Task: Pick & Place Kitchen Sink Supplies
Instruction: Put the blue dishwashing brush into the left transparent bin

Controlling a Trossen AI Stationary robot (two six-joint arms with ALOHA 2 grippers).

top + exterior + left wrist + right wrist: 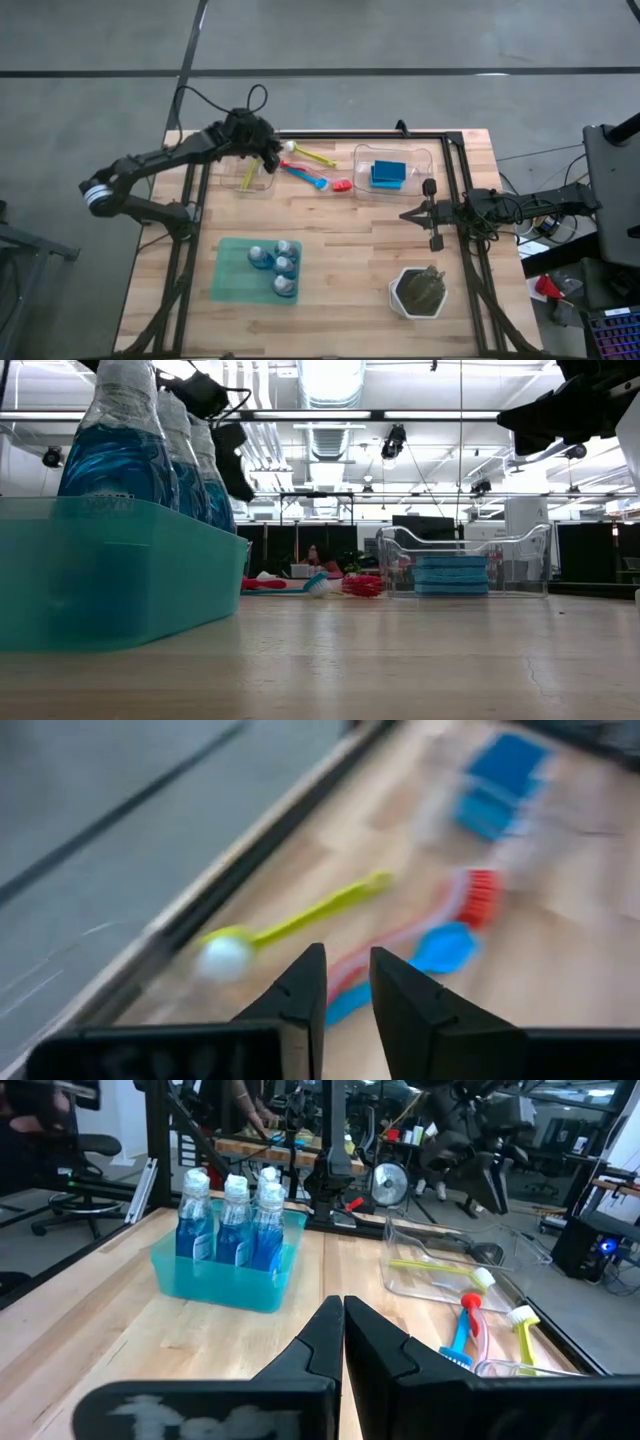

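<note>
A: Presently, which step is judged to be in hand?

B: The sorting of the brushes, it seems. The left gripper (268,152) is held above the far left of the counter (340,250), over a clear bin (252,178) in which one yellow-green brush (249,176) is already seen. Its fingers (300,995) are parted only slightly, and nothing is seen between them.

A: And the other supplies?

B: Another yellow-green brush (300,920), a blue brush (303,174) and a pink brush (335,184) are left lying loose on the counter between the two bins. The blue sponges (387,174) are stacked in the second clear bin (395,172). Four bottles (276,265) are stood in the teal tray (228,270).

A: The right arm?

B: It is parked at the right edge, the right gripper (410,214) closed on nothing.

A: What is called for next?

B: Probably, the fingers must be opened wider, lowered over a loose brush handle, and closed on it before it is carried to the bin.
</note>
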